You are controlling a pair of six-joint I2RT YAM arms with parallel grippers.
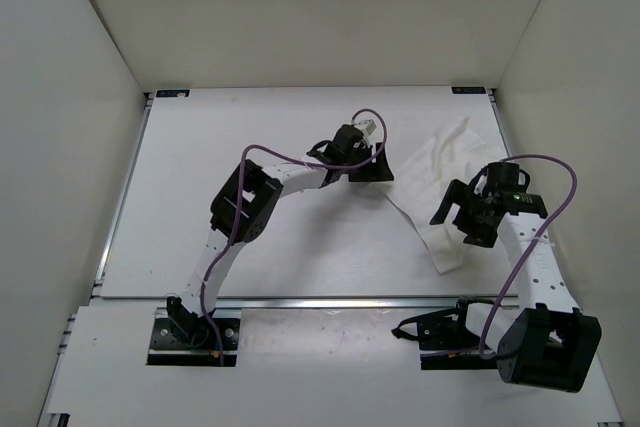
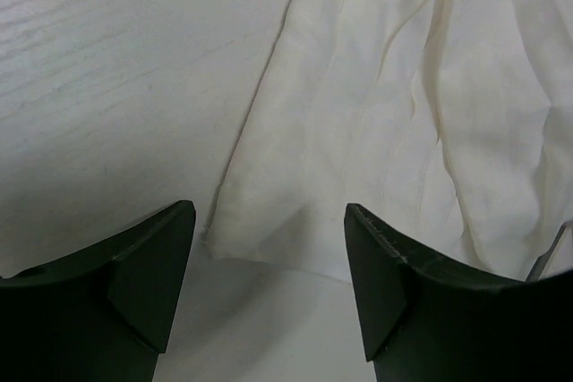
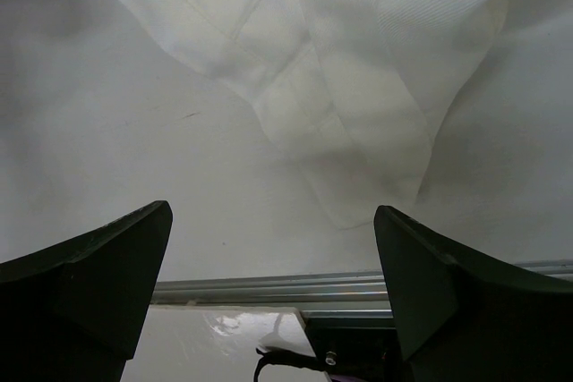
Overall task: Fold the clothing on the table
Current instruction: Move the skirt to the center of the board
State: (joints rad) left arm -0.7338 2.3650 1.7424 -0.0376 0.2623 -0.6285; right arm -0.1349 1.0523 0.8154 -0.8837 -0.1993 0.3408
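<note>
The clothing [image 1: 450, 152] is a rumpled white cloth lying on the right half of the table [image 1: 230, 127], running from the back right down toward the front rail. My left gripper [image 1: 372, 169] is at its left edge. In the left wrist view the jaws [image 2: 269, 212] stand apart and a corner of the clothing [image 2: 376, 114] lies on the table between and ahead of them, not pinched. My right gripper [image 1: 462, 225] hovers over the cloth's near end. It is open [image 3: 273, 212], with a folded tip of the clothing [image 3: 358, 96] ahead of the fingers.
A metal rail [image 1: 300, 301] runs along the table's near edge and also shows in the right wrist view as the rail [image 3: 269, 291]. White walls close in the left, back and right sides. Purple cables [image 1: 560, 172] loop off both arms.
</note>
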